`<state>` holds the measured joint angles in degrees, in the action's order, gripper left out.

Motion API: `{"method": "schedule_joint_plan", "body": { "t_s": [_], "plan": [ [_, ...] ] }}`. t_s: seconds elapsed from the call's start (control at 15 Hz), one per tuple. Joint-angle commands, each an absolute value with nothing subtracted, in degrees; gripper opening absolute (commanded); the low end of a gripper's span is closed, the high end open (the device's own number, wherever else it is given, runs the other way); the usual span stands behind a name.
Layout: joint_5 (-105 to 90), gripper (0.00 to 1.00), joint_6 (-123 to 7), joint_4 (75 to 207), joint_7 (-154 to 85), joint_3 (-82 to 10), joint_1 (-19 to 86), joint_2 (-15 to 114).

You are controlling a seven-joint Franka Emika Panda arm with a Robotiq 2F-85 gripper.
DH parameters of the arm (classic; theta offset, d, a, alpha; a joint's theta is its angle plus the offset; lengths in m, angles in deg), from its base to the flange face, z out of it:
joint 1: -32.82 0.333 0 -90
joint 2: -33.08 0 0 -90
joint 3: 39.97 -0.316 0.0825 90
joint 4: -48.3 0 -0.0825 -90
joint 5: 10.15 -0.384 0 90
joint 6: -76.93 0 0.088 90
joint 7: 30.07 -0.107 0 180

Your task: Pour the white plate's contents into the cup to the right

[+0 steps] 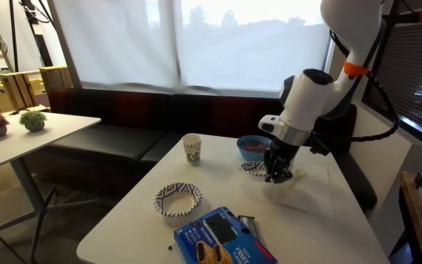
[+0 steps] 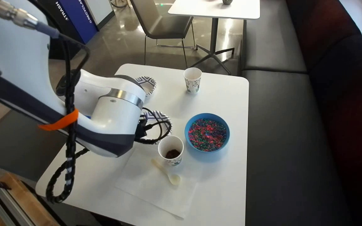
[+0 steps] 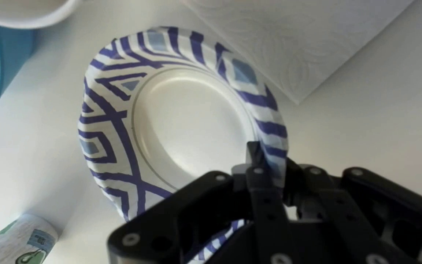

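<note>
White plate [image 3: 192,121], purple-patterned, visible floor bare: rim pinched by the end effector [image 3: 274,163], one finger inside, one outside, presumably for tipping; raised off the table. Paper cup [image 2: 171,143], upright on the tabletop [image 1: 306,234] just beside the plate, likely placed to receive: dark brown bits [image 2: 172,153] at bottom; pouring looks done. Blue bowl [image 2: 207,115]: multicoloured pellets [image 2: 207,135].
</note>
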<state>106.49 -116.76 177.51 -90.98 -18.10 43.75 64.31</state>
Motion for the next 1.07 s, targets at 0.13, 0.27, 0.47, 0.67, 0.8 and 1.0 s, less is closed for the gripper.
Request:
{"method": "schedule_joint_plan", "body": {
  "t_s": [0.13,0.27,0.47,0.67,0.8,1.0],
  "plan": [
    [107.8,0.02,-116.3,174.0,-91.3,-6.9,58.3,69.0],
    [107.2,0.02,-117.0,172.0,-90.6,-5.4,60.7,70.5],
    [106.5,0.02,-118.5,168.4,-89.7,-5.4,62.5,73.9],
    [106.2,0.02,-119.1,165.2,-89.0,-6.6,62.9,77.2],
    [106.4,0.02,-119.4,163.6,-88.5,-7.2,62.8,78.7],
    [108.0,0.37,-124.2,164.6,-89.1,-5.1,64.8,77.4]
  ]
}}
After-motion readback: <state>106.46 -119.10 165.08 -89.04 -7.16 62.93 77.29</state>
